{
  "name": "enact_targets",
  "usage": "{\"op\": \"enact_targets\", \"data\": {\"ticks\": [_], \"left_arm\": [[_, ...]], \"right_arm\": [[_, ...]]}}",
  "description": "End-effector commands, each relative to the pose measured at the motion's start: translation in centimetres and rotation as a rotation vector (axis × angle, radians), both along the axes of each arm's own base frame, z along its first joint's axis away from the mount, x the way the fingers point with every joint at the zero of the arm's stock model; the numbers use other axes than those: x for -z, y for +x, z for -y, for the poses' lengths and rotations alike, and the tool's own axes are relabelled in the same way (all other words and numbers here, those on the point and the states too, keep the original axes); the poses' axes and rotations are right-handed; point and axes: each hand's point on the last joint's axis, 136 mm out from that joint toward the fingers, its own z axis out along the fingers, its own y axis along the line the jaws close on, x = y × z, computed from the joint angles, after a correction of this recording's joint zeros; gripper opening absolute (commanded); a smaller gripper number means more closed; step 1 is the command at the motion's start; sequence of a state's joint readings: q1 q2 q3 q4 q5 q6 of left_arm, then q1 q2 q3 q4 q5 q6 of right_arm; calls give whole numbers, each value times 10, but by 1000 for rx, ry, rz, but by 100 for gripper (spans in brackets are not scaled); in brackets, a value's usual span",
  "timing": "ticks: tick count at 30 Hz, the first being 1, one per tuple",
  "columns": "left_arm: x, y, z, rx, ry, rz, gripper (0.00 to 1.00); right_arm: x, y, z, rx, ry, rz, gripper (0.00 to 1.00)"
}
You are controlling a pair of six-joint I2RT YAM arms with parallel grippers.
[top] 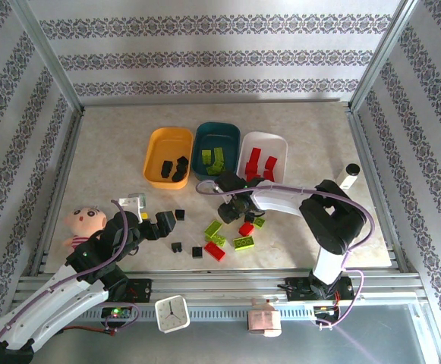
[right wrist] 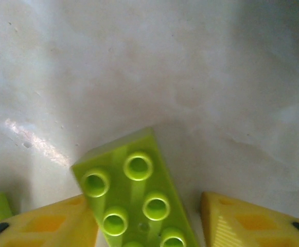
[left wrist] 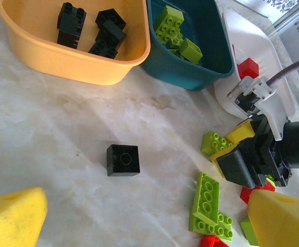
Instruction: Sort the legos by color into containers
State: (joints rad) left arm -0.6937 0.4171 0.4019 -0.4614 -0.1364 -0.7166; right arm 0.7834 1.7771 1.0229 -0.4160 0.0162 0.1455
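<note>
Marble tabletop (right wrist: 190, 62): lime studded brick (right wrist: 134, 191) between right fingers (right wrist: 242, 221).

three trays (top: 218, 136) side by side, loose legos (top: 213, 227) scattered before them

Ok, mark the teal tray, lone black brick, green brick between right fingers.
teal tray (left wrist: 188, 78): left wrist, near wall.
black brick (left wrist: 123, 160): left wrist, top face.
green brick (right wrist: 134, 190): right wrist, studded top.

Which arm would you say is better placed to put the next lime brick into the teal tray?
Right: the right gripper, open, straddles a lime brick; the left gripper hangs over a black brick.
</note>
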Motion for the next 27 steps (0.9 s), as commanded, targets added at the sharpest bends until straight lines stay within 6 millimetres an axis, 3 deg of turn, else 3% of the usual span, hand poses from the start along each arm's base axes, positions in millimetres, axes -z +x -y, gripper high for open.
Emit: {"op": "enact_targets", "data": {"ticks": [1,7,12,17,20,27], "left_arm": [[2,1,-3,-23,0,1,100],[-2,2,-3,-22,-2,12,100],[-1,3,-2,-16,-6,15,100],[-4,4,5,3,-41,35,100],[-5,5,8,14,-51,43,100],[-3,4,5,9,-35,38,100]], "right_arm": [[-5,-3,-5,-12,23,8,40],[-39,-4,-19,-15,164,54,18],[-95,4,-32,3,329,133,16],[-141,43,-30,111,427,233,16],[-146,75,-22,210,396,282,16],[-129,143,-18,379,281,344,16]]}}
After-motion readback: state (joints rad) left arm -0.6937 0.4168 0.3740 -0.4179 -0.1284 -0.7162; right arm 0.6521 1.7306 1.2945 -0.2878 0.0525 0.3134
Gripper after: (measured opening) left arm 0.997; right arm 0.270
